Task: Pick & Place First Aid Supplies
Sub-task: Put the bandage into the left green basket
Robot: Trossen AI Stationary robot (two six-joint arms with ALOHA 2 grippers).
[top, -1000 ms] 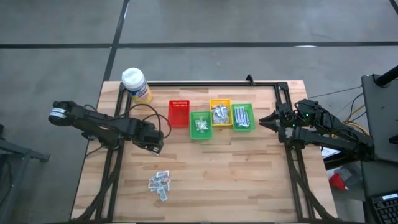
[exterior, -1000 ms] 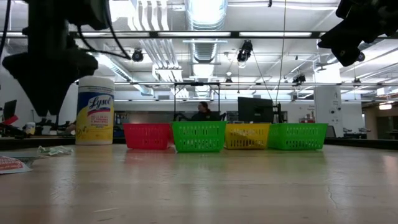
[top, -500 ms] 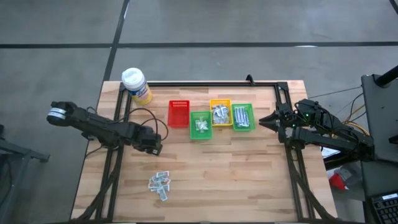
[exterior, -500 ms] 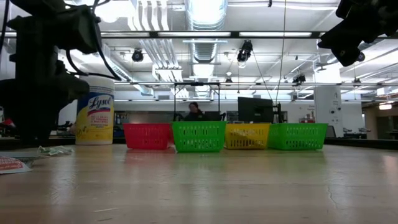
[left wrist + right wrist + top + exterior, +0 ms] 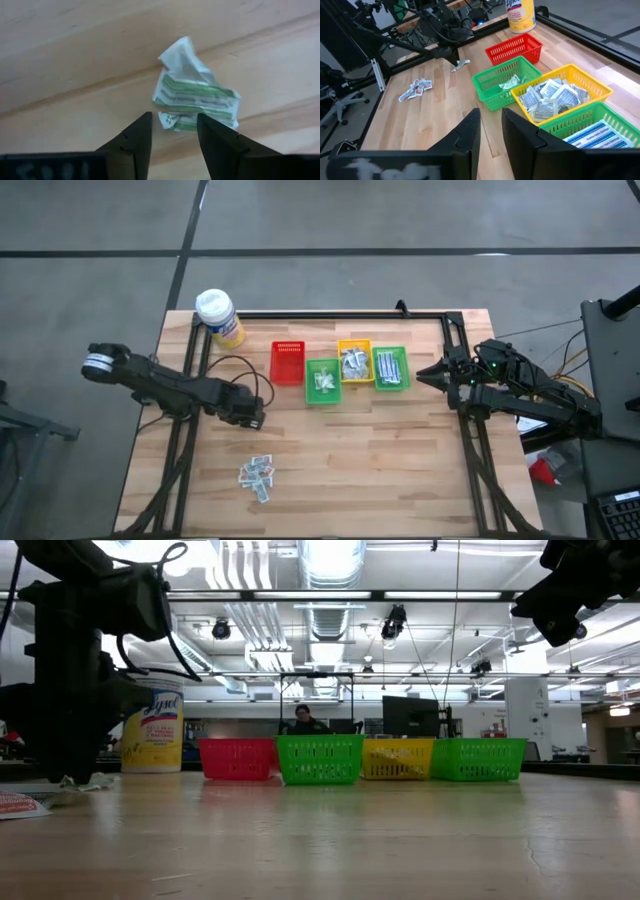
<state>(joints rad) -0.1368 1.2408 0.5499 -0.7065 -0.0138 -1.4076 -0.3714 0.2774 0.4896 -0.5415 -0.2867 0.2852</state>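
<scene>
— Where is the packet point(image 5: 195, 100)?
— It lies crumpled on the counter point(image 5: 400, 470), just ahead of the left fingers point(image 5: 140, 137), long side across them. They are apart, holding nothing.
— And the right fingers point(image 5: 520, 132)?
— Apart too, waiting far off.

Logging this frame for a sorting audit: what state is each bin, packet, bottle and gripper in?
Red bin: empty.
Left green bin: few packets.
Yellow bin: heaped.
Right green bin: strips inside.
Green-striped packet: crumpled, on table.
Loose pile: unsorted.
Bottle: upright, capped.
Left gripper: jaws open.
Right gripper: idle, open.
</scene>
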